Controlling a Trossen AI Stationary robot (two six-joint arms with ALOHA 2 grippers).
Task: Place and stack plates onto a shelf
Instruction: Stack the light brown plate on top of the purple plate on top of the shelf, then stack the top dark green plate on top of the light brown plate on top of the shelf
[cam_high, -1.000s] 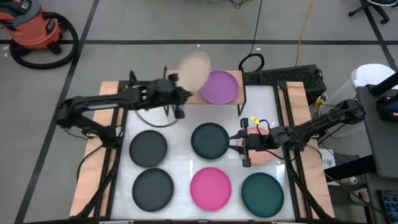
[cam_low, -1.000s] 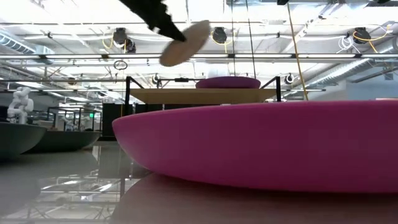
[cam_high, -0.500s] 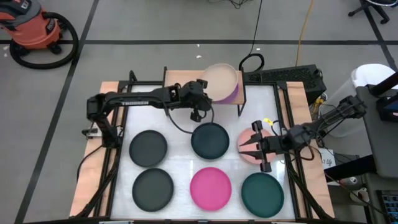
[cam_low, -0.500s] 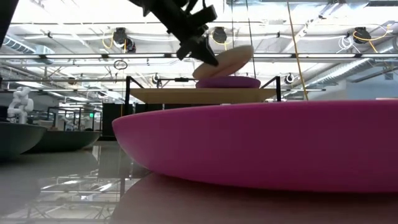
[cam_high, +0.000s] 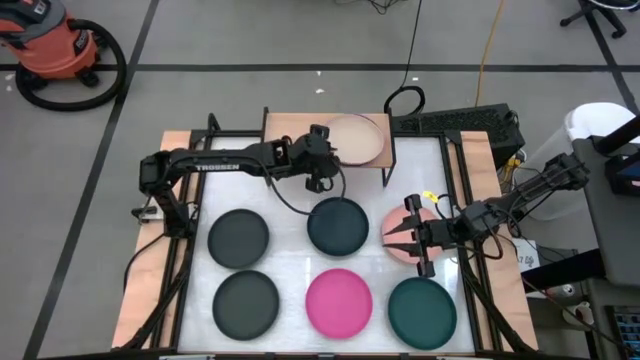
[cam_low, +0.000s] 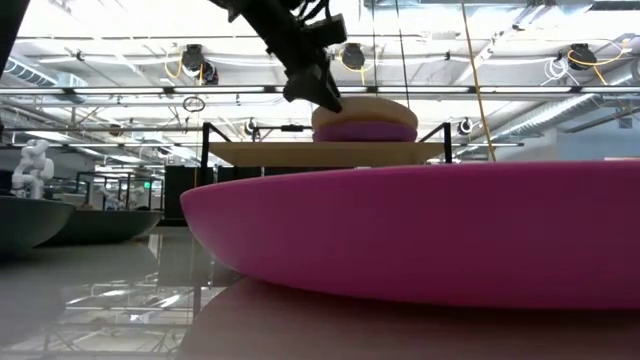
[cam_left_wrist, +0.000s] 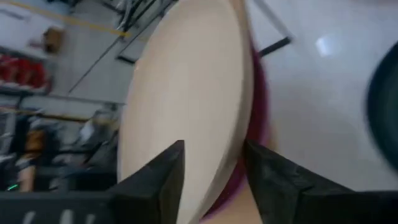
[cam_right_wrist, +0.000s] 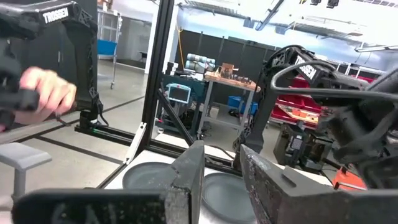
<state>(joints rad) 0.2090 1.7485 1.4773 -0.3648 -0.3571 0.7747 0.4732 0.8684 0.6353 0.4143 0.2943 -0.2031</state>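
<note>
Shelf (cam_high: 285, 128) edge: left end effector (cam_high: 322, 160) seemingly parted at beige plate (cam_high: 354, 138) atop purple plate (cam_low: 365, 132).

Shelf (cam_high: 290, 135): beige plate (cam_high: 354, 138) on its right end; left gripper (cam_high: 322, 160) at that plate's near-left rim, six plates below.

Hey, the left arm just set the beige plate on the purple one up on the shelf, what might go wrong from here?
1. The left gripper is open but its fingers straddle the beige plate rim; pulling back carelessly might drag it off the purple plate.
2. The stack sits near the shelf end, so a nudge could tip it over the edge.
</note>
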